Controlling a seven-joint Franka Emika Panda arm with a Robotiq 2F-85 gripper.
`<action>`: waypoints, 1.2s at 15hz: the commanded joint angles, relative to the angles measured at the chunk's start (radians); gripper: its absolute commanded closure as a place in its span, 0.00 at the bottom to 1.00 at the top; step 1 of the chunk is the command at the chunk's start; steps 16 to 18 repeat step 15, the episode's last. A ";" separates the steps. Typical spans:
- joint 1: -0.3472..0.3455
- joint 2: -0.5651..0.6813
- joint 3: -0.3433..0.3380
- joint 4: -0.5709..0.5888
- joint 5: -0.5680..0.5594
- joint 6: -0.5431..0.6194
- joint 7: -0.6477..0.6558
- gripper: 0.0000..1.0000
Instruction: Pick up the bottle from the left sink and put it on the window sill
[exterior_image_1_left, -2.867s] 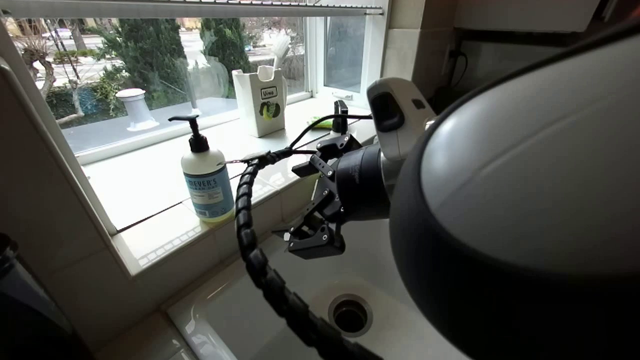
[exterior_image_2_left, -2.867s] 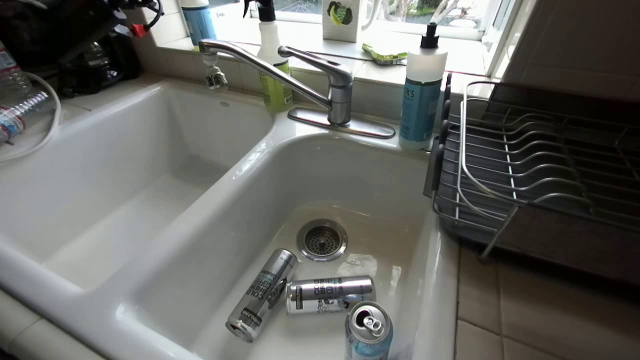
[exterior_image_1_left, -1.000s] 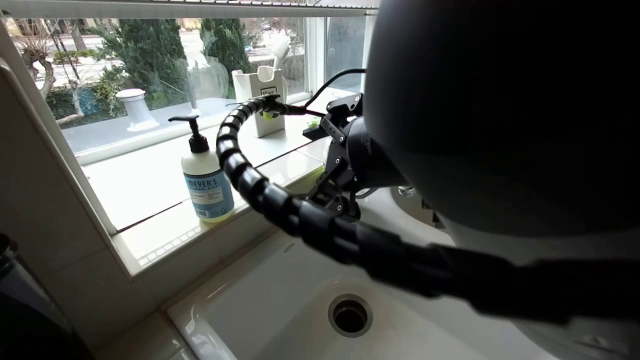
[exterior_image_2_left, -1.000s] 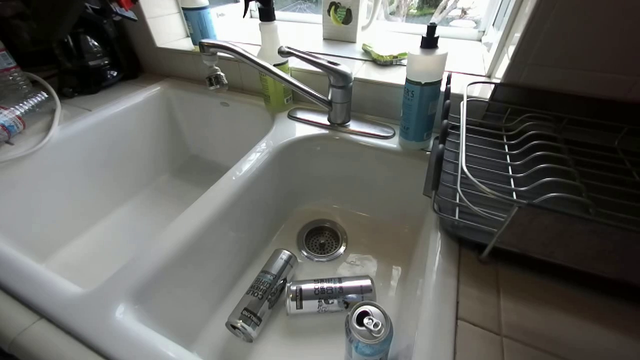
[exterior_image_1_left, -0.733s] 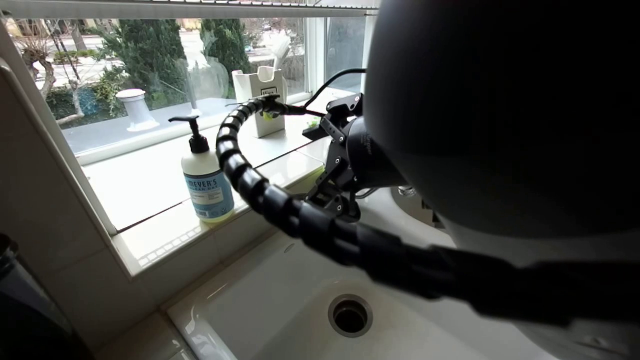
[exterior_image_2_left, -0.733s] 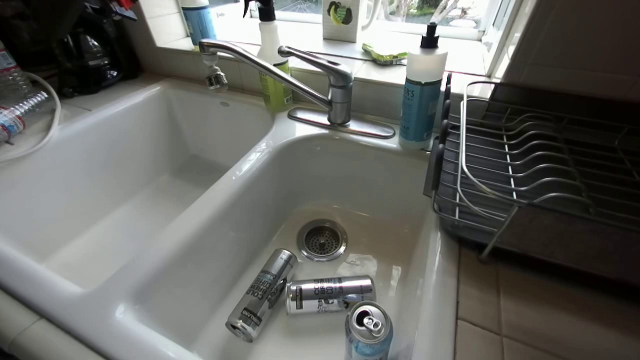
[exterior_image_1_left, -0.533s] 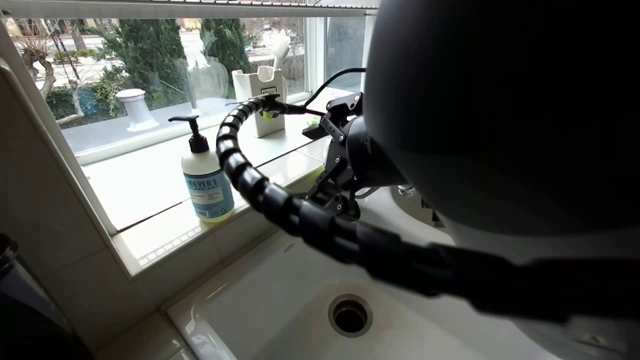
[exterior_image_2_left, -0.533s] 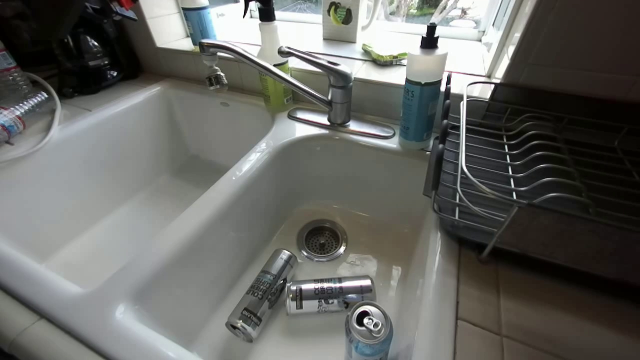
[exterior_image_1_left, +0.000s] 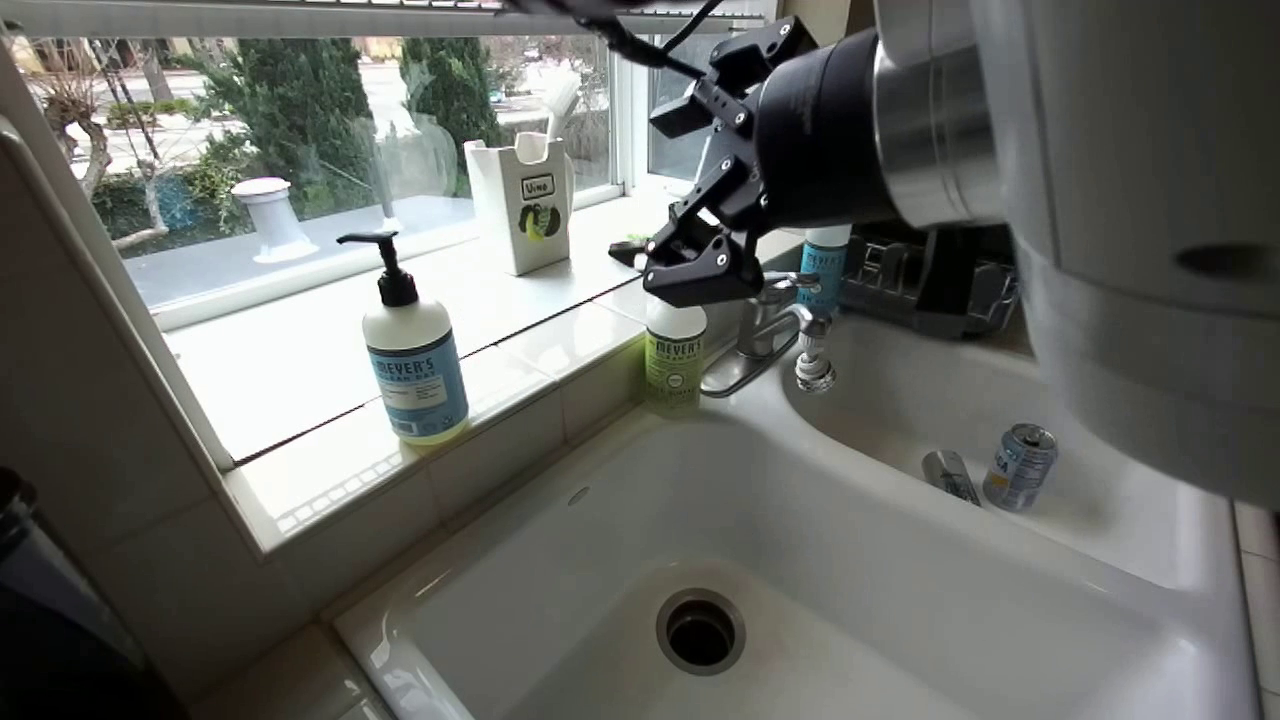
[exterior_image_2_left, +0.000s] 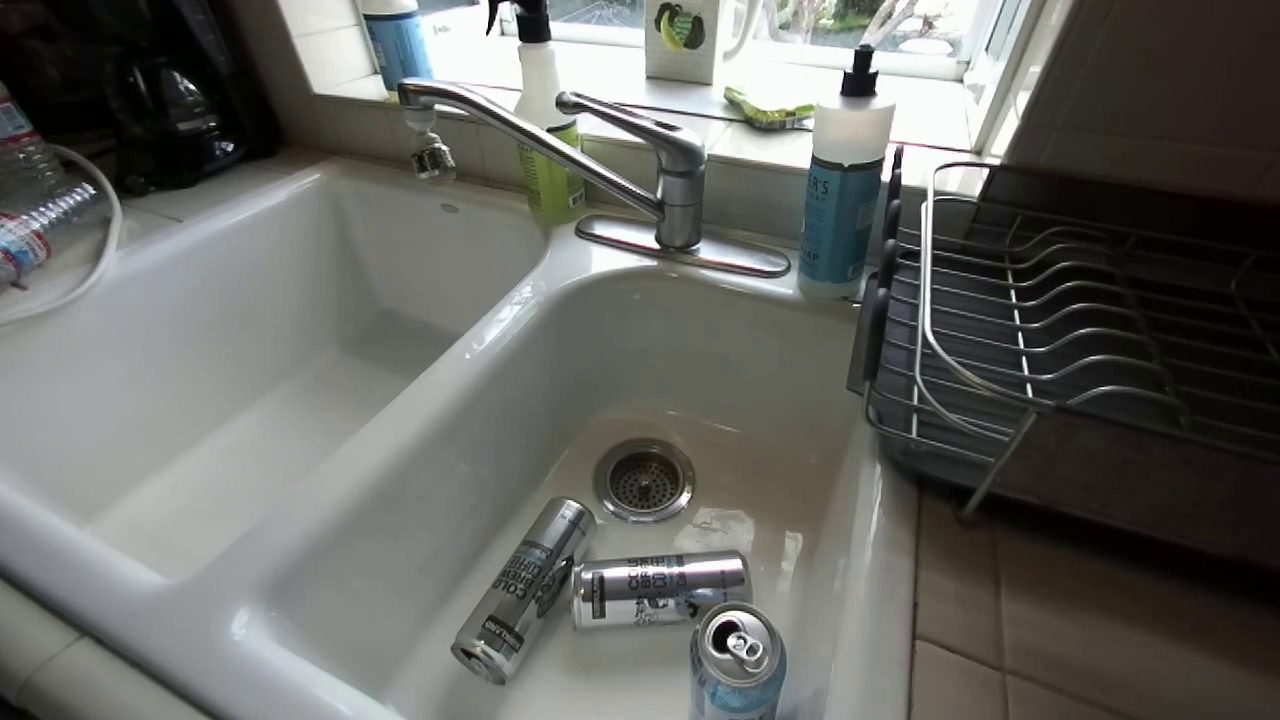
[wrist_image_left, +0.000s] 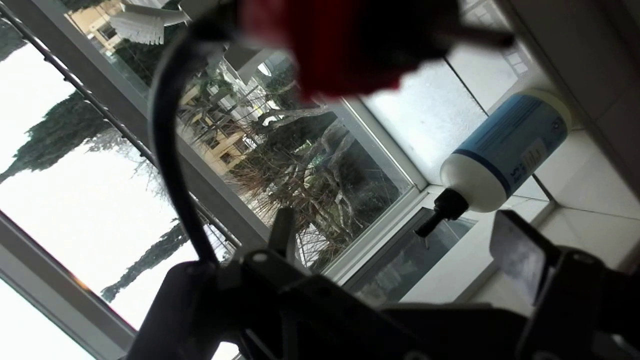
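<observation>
The bottle (exterior_image_1_left: 415, 385), a blue-labelled dispenser with a black pump, stands upright on the pale window sill (exterior_image_1_left: 310, 350). It also shows in the wrist view (wrist_image_left: 510, 150) and partly, cut off by the edge, in an exterior view (exterior_image_2_left: 398, 45). The left sink (exterior_image_1_left: 560, 590) lies below the sill with a round drain and holds no bottle. My gripper (exterior_image_1_left: 650, 185) is open and empty, above the sill's far part, well apart from the bottle. In the wrist view its fingers (wrist_image_left: 395, 235) are wide apart and the pump tip shows beyond the gap between them.
A white container (exterior_image_1_left: 520, 205) stands on the sill. A yellow-green spray bottle (exterior_image_2_left: 550, 160) and the faucet (exterior_image_2_left: 680, 195) stand behind the sinks. Another blue pump bottle (exterior_image_2_left: 845, 200) stands beside the dish rack (exterior_image_2_left: 1040, 330). Cans (exterior_image_2_left: 660, 590) lie in the smaller basin.
The gripper has risen from near the sill's front edge. The arm and its cable have swung up and no longer cover the sink. The bottle has not moved.
</observation>
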 joint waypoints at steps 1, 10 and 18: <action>-0.022 -0.036 -0.022 0.022 0.022 -0.009 -0.093 0.00; -0.053 -0.090 -0.070 0.095 0.334 -0.185 -0.381 0.00; -0.055 -0.079 -0.065 0.093 0.296 -0.164 -0.344 0.00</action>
